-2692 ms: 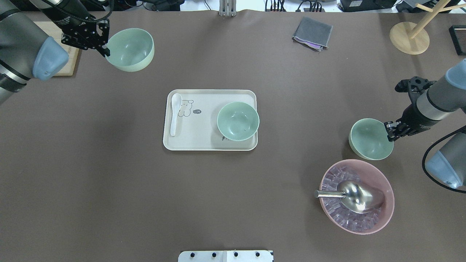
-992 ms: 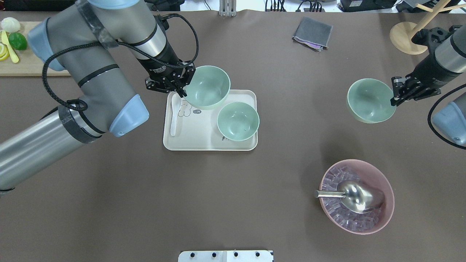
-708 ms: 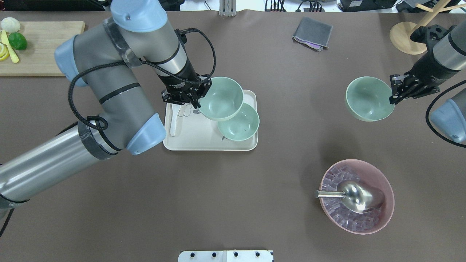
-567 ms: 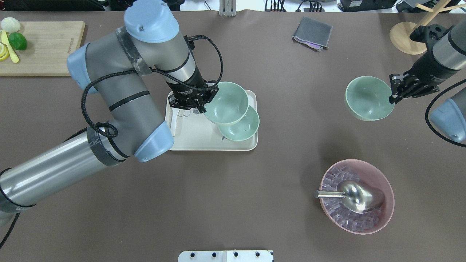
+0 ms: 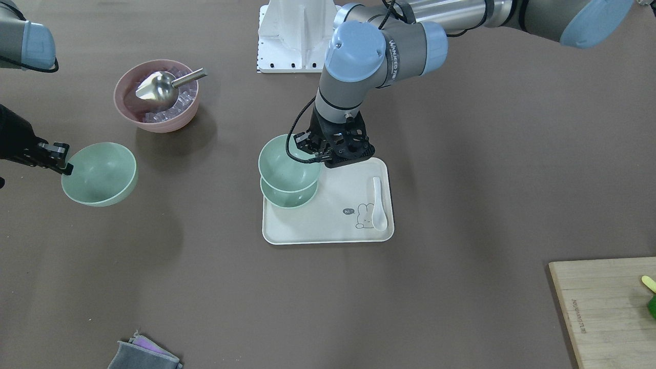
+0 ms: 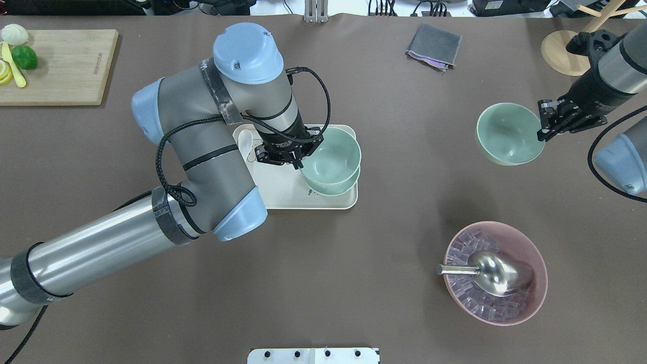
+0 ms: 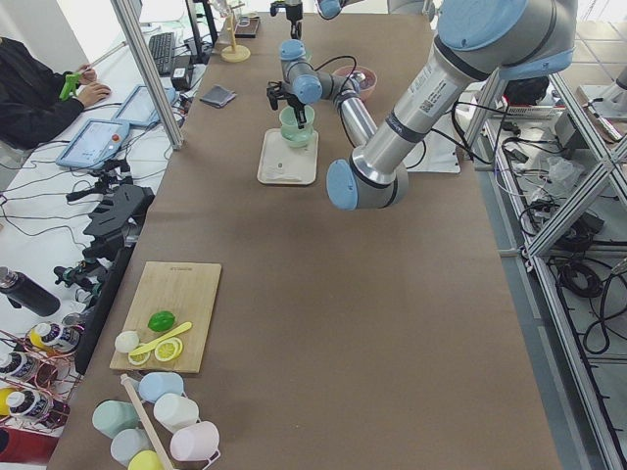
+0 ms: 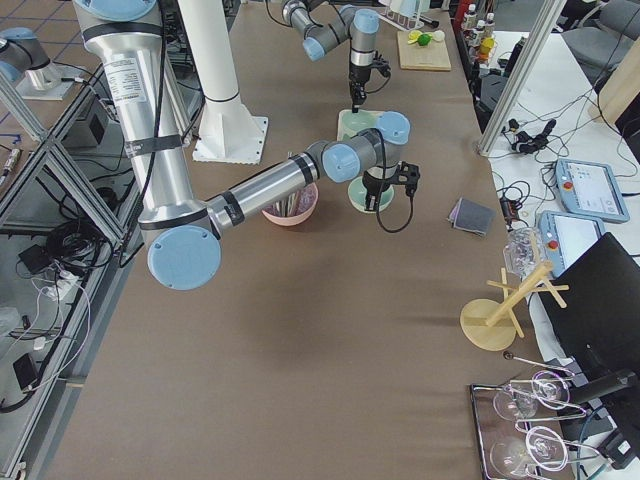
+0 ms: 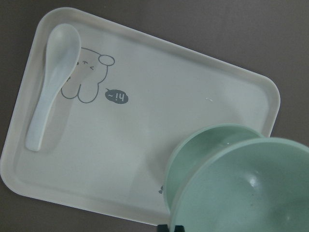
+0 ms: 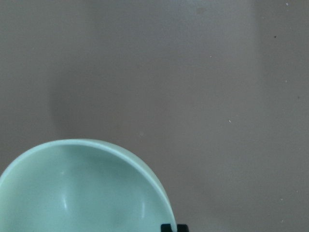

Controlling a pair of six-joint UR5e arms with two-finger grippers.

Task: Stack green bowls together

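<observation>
Front view: my left pincer (image 5: pixel 313 155) pinches the rim of one green bowl (image 5: pixel 286 163), holding it just above the bowl on the tray (image 5: pixel 287 199). It does not look seated yet. My right pincer (image 5: pixel 62 165) pinches the third bowl (image 5: pixel 101 174), well apart from the other two. The tray (image 5: pixel 328 231) shows a rabbit drawing and a bubble reading "hi~".

Overhead: my held bowl almost covers the lower one, a little off-centre. I judge this the first nesting. Next I should centre, lower straight, let go, then bring the third.

Side views: too small to add anything.

Left wrist: the two rims overlap, and a white spoon (image 9: pixel 50 87) lies at the tray's other end.

Right wrist: only the third bowl's rim shows.
</observation>
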